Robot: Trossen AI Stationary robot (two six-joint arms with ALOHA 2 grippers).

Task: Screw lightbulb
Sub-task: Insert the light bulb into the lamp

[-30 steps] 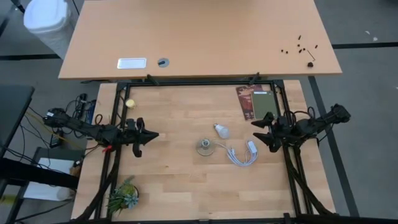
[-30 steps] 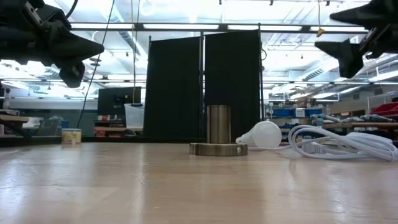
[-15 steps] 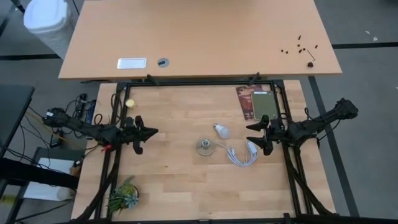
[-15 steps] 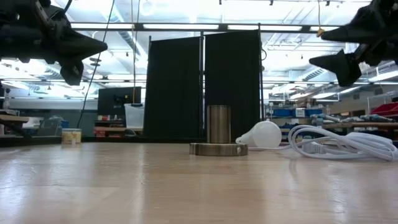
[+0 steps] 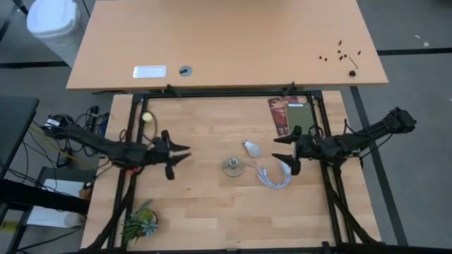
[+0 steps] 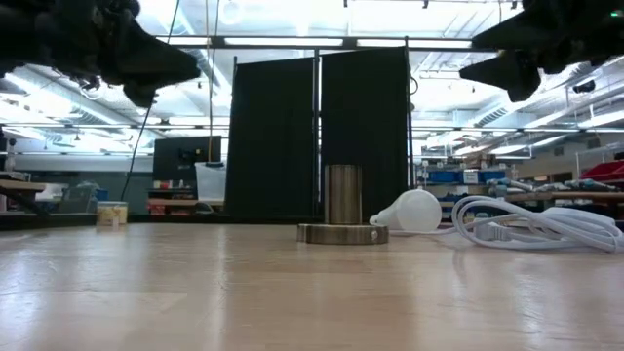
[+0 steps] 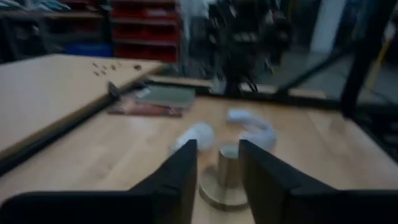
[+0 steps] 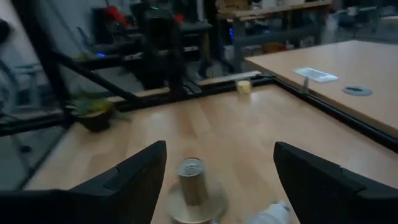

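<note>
The white lightbulb [image 5: 251,148] lies on its side on the wooden table, screw base toward the far left, near the metal socket [image 5: 232,166], a short upright cylinder on a round disc. It also shows in the low view [image 6: 414,210] and the left wrist view [image 7: 193,134]. A white plug with a coiled cord [image 5: 275,175] lies right of the socket. My left gripper [image 5: 185,151] hovers open left of the socket, pointing level at it [image 7: 217,144]. My right gripper [image 5: 281,156] hovers open over the cord's right end, with nothing between its fingers [image 8: 219,146].
A dark booklet and a phone-like slab [image 5: 289,116] lie at the table's far right. A small plant [image 5: 139,222] stands at the near left, and a small yellow thing [image 5: 147,118] at the far left. Black frame rails [image 5: 226,94] border the table.
Both grippers have moved in toward the socket at the table's middle, the left one toward the right edge and the right one toward the left edge. Both have stayed at about the same height. The lightbulb, socket and cord have stayed where they were.
</note>
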